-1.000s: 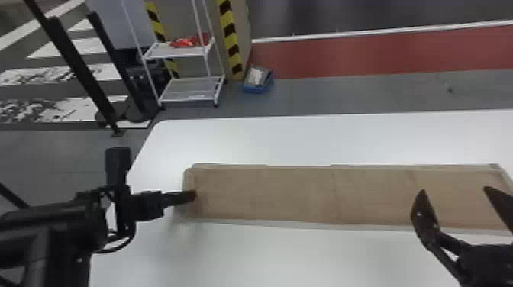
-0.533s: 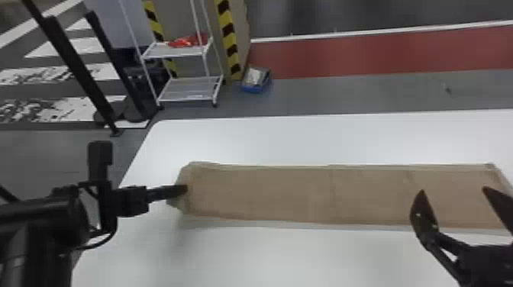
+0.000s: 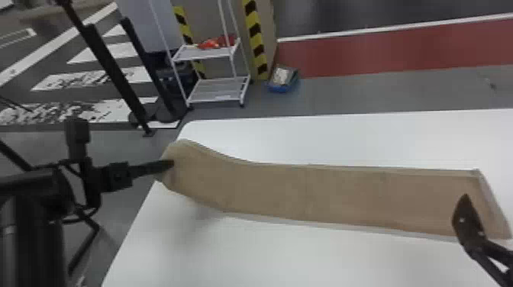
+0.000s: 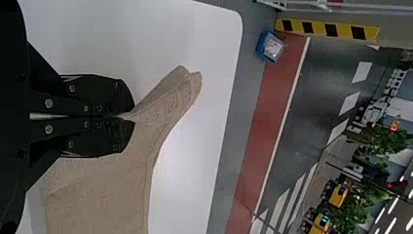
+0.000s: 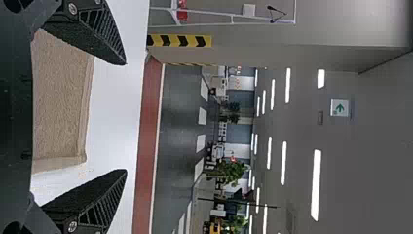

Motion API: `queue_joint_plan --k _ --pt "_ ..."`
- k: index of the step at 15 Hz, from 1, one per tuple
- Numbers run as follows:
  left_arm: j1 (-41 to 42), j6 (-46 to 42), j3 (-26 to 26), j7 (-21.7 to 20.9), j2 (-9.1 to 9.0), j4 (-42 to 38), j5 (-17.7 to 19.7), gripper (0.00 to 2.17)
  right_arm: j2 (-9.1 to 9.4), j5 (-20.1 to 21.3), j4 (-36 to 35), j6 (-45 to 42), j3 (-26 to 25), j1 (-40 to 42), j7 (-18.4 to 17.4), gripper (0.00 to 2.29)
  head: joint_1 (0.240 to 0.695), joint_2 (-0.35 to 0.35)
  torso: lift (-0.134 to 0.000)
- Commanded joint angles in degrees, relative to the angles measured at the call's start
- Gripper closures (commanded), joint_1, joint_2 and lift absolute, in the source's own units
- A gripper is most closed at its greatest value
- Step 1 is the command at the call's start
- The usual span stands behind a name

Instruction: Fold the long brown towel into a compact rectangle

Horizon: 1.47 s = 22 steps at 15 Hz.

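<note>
Left gripper (image 3: 171, 164): fingers clamped on left end of brown towel (image 3: 305, 192) | Towel: left end raised, remainder extended flat along white table (image 3: 343, 141) | Right gripper (image 3: 466, 225): fingers apart, near towel's right end.

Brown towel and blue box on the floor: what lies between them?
In the head view, from towel to blue box: white tabletop, then grey floor.
</note>
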Motion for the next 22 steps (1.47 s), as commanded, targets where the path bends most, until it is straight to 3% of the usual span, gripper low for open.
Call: queue_joint_plan --k 1,3,6,8,9,12,16,19,20,21,22 --pt "-0.02 11.91 0.24 -0.16 -0.51 -5.44 1.55 2.14 0.05 0.0 0.07 -0.26 -0.07 0.0 0.0 0.1 0.695 0.325 -0.125" --pt "0.16 19.36 -3.72 1.86 -4.38 -15.73 1.64 2.14 0.05 0.0 0.07 -0.26 -0.07 0.09 0.0 0.1 0.695 0.307 -0.125" --pt "-1.34 19.36 -14.09 9.34 -10.0 -25.48 0.49 2.14 0.05 0.0 0.07 -1.14 -0.16 0.62 0.0 0.1 0.695 0.228 -0.125" --pt "-2.57 19.36 -22.17 13.11 -13.16 -28.47 -1.61 2.14 0.05 0.0 -0.02 -1.84 -0.43 0.97 0.0 0.1 0.695 0.165 -0.125" --pt "-2.66 19.36 -25.42 14.43 -15.1 -29.53 -2.58 2.14 0.05 0.0 -0.02 -2.19 -0.51 1.14 0.0 0.1 0.695 0.099 -0.125" --pt "-0.81 19.36 -33.16 16.37 -19.93 -30.84 -5.22 2.14 0.05 0.0 0.16 -2.19 -0.6 1.14 0.0 0.1 0.695 0.005 -0.125" --pt "0.24 19.36 -43.62 22.34 -20.78 -30.32 -8.47 2.14 0.05 -0.17 0.86 -2.89 -0.78 1.06 0.0 0.1 0.695 -0.107 -0.125" --pt "0.86 19.36 -50.39 33.42 -20.78 -26.45 -8.29 2.14 0.05 -0.26 1.3 -3.25 -1.13 1.06 0.0 0.1 0.695 -0.152 -0.125" --pt "0.95 19.36 -52.49 36.58 -20.78 -24.6 -8.21 1.93 0.05 -0.26 1.21 -3.25 -1.04 1.06 0.0 0.1 0.695 -0.157 -0.125" --pt "1.3 19.36 -54.43 39.83 -20.78 -23.2 -7.86 1.38 0.05 -0.26 1.12 -3.25 -1.04 1.06 0.0 0.1 0.695 -0.162 -0.125" --pt "1.39 19.36 -55.92 41.15 -20.78 -22.5 -7.86 0.44 0.05 -0.26 0.95 -3.25 -1.04 1.14 0.0 0.1 0.695 -0.167 -0.125"
